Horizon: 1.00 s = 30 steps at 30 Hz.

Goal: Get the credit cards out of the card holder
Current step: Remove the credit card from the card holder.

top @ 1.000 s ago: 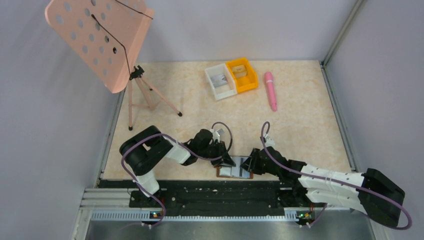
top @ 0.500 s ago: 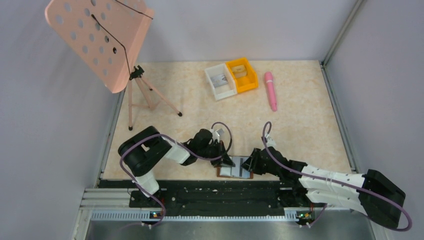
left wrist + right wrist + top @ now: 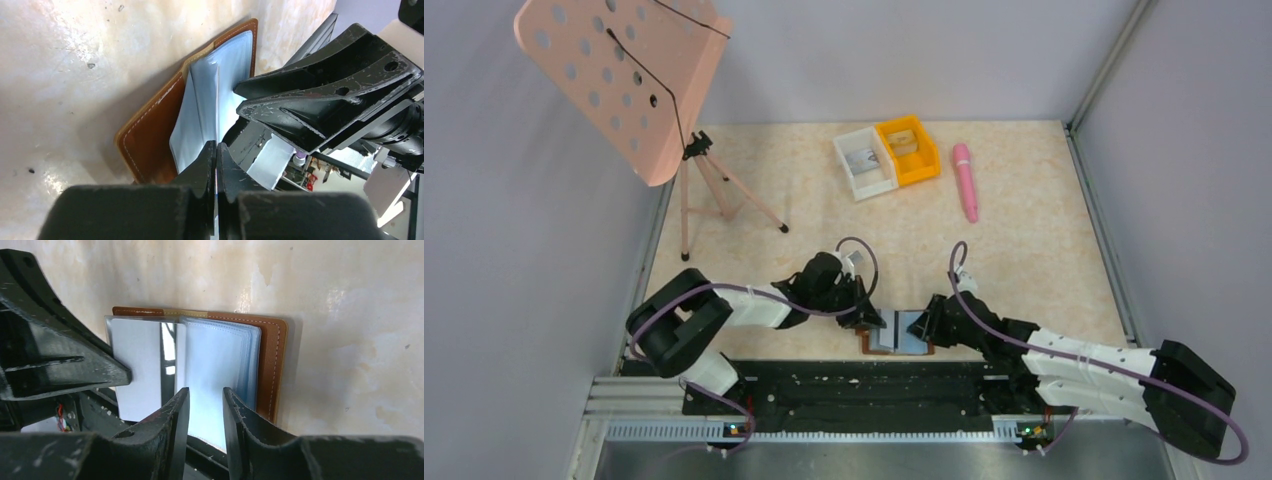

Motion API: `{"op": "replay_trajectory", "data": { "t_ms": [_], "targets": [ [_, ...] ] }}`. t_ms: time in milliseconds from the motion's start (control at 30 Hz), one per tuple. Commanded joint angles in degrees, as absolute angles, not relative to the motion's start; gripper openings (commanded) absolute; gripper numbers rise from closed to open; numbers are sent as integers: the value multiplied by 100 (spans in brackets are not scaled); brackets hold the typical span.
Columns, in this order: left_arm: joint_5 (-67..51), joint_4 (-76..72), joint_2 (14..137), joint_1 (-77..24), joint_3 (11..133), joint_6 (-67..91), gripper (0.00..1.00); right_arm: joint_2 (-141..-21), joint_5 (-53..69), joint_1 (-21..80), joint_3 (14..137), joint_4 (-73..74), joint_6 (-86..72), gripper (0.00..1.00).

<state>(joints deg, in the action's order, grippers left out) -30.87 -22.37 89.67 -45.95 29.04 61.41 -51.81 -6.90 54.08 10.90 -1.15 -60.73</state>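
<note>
Brown card holder [image 3: 273, 365] open | left claw [image 3: 216, 148] clamps sleeved credit card [image 3: 135, 369] | right claw [image 3: 206, 393] apart

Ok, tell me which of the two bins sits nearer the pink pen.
The orange bin, on the right of the pair. The white bin sits against its left side, farther from the pink pen.
</note>
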Motion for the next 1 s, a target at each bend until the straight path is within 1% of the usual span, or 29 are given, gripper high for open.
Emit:
{"op": "replay_trajectory", "data": {
  "t_ms": [0,133,233,367,467,533,600,667,733,867,967],
  "targets": [
    [-2801,-1536,8462,-4563,3285,5784,0,-5103,-949,5317,1458,575,-5692,33],
    [-2588,-710,8111,-4562,3748,5617,0,-4938,-824,5313,1816,391,-4800,41],
    [-2335,-392,7779,-4563,3878,5590,0,-4758,-964,5310,2004,-33,-4147,45],
    [-2057,168,7503,-4558,4135,5340,0,-4711,-1099,5310,2691,-27,-3401,47],
    [-2233,225,7377,-4521,4173,5703,0,-4666,-864,5310,2975,-104,-2546,49],
    [-2314,148,7237,-4518,4144,6011,0,-4585,-1236,5310,2895,-544,-1970,50],
    [-2079,256,7036,-4511,4130,6175,0,-4473,-1477,5315,2642,-1415,-1138,49],
    [-1619,460,6818,-4505,4115,6196,0,-4322,-1076,5315,2382,-2293,-40,49],
    [-1102,757,6628,-4473,4086,6347,0,-4162,-498,5317,2213,-2681,1059,51],
    [-578,781,6342,-4416,3877,7145,0,-3949,196,5312,2215,-2176,2469,60],
    [-470,956,6300,-4412,3901,7810,0,-3973,261,5315,2153,-1985,2911,61]
  ]
}}
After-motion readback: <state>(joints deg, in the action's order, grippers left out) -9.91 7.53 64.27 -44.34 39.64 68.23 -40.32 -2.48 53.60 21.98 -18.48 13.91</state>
